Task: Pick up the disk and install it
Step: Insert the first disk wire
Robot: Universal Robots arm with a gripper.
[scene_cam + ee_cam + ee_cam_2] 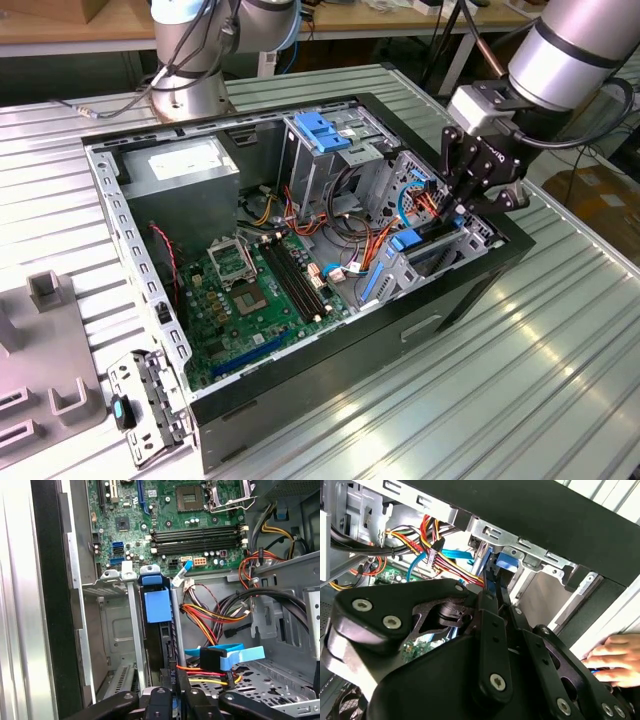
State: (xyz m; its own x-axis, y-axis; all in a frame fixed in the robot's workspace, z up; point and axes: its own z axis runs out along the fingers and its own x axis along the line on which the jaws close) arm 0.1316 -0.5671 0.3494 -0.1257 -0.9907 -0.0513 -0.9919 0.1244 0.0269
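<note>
The disk [156,606] stands on edge in the drive bay at the front corner of the open computer case [300,390], its blue carrier rail and blue tab facing up. In the exterior view the disk's blue end [406,240] shows low in the bay on the exterior view's right. My gripper [463,207] reaches down onto the bay from above. In both wrist views its black fingers [184,690] close together on the disk's thin dark edge. The gripper [492,582] pinches the dark edge at the top of the bay. Most of the disk's body is hidden inside the bay.
A blue-handled bracket [322,130] tops the grey drive cage. Red, yellow and blue cables [215,615] crowd beside the bay. The motherboard [250,290] and power supply [185,165] fill the case. A person's hand [615,655] rests outside the case. Grey fixtures [45,340] stand at the exterior view's left.
</note>
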